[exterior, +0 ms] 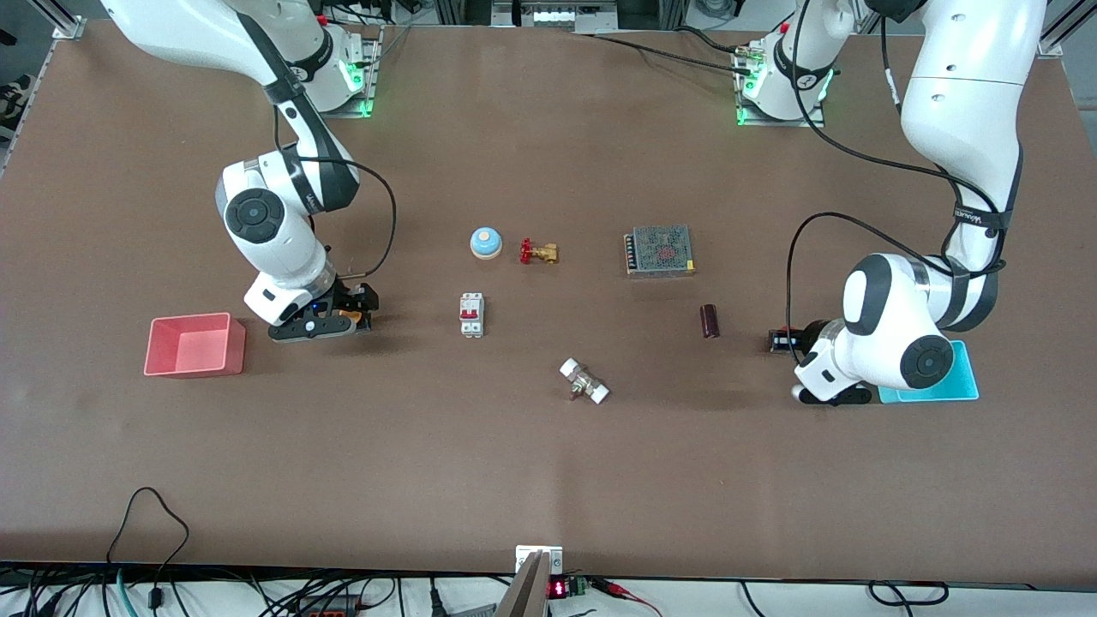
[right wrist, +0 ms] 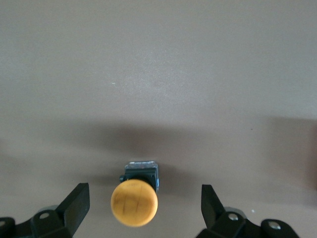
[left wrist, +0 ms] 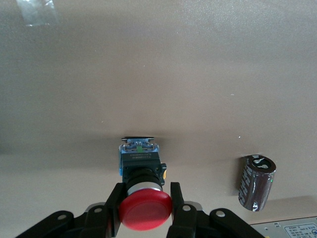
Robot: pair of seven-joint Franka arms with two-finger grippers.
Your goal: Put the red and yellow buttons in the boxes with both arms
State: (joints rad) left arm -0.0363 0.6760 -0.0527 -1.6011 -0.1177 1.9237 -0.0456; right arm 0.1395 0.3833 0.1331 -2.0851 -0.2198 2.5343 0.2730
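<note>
Left claw (left wrist: 145, 210) pinching red button (left wrist: 144, 210), right claw (right wrist: 145, 208) spread astride yellow button (right wrist: 133, 202) on worktop (exterior: 548, 480); risk: round caps slipping from either grip, missing pink box (exterior: 195, 344) or cyan box (exterior: 960, 390).

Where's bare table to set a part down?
Free: the wide strip nearer the camera than the white fitting, between the pink box and blue box. Crowded: mid-table around the bell, valve, breaker.

Big brown matte table (exterior: 548, 480) fills nearly everything, lit pretty evenly from above. Aluminium framing (exterior: 60, 17) sits at its corners, and a tangle of black cables (exterior: 154, 548) hangs along the nearest edge.
</note>
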